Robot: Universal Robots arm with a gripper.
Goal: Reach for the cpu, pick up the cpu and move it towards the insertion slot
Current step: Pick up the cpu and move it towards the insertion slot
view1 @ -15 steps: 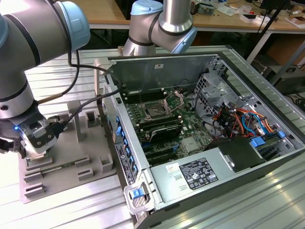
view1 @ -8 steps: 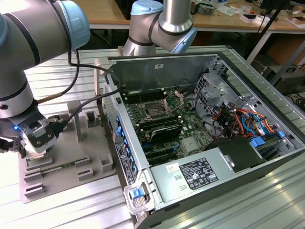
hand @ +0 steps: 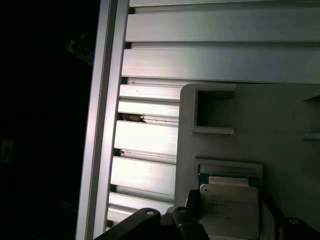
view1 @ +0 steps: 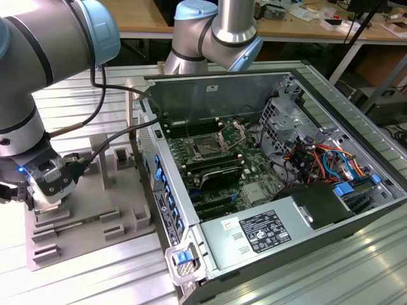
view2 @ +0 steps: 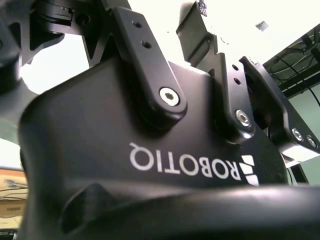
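The cpu [hand: 229,212], a small square chip with a shiny silver top and a green rim, lies in a recess of the grey plastic tray [hand: 280,130] in the first wrist view. My gripper [hand: 230,222] is down over it, with dark fingers [hand: 192,217] standing at two opposite sides, part open and not yet shut on the chip. In the exterior view the gripper [view1: 39,189] sits low over the tray [view1: 95,213] at the exterior view's left. The insertion slot [view1: 206,147], a dark square socket with its steel bracket raised, lies on the green board inside the open computer case.
The case's metal wall [view1: 166,197] stands between the tray and the board. A grey power-supply box [view1: 261,232] fills the case's near corner, and cables and drive cages [view1: 318,159] sit at the exterior view's right. Ribbed aluminium table [hand: 150,140] surrounds the tray.
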